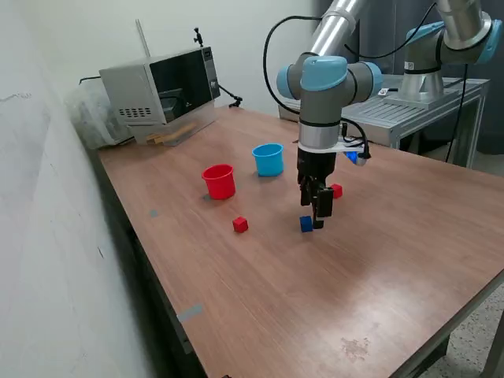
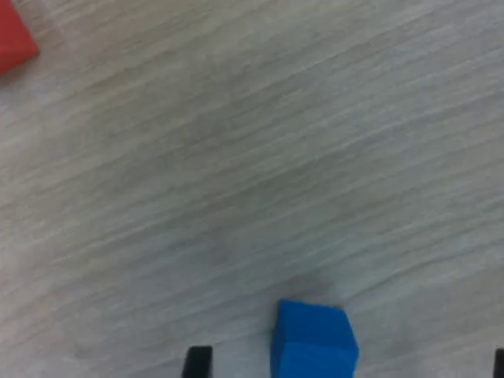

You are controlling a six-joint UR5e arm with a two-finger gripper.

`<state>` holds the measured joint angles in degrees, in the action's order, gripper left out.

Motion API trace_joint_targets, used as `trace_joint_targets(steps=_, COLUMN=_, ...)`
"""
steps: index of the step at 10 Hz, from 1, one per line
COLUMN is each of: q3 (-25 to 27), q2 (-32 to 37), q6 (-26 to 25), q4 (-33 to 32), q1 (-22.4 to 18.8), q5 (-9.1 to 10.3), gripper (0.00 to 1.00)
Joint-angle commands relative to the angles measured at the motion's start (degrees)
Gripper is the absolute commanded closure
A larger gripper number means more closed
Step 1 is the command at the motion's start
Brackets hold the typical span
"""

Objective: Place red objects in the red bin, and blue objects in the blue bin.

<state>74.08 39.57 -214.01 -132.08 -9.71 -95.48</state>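
My gripper hangs low over the table, fingers spread w/ a dark blue cube between them. One red cube near, another behind the gripper. Red cup & light blue cup stand further off.

red cube cut by wrist view's edge, tool partly hiding blue cube
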Motion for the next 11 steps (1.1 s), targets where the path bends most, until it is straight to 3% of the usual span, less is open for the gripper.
trace_joint_targets(steps=1, q3=0.2, q2=-0.2, q6=0.0, q4=-1.0, q1=0.0, q5=-0.06, gripper=0.0)
trace_joint_targets(steps=7, q3=0.5, q2=-0.5, q6=0.1, q4=-1.4, q1=0.3, q5=0.03, gripper=0.0)
trace_joint_targets(steps=8, q3=0.6, q2=-0.5, q6=0.1, q4=-1.4, q1=0.3, q5=0.03, gripper=1.0)
trace_joint_targets(steps=11, q3=1.0, q2=-0.5, q6=0.3, q4=-1.6, q1=0.6, q5=0.03, gripper=1.0)
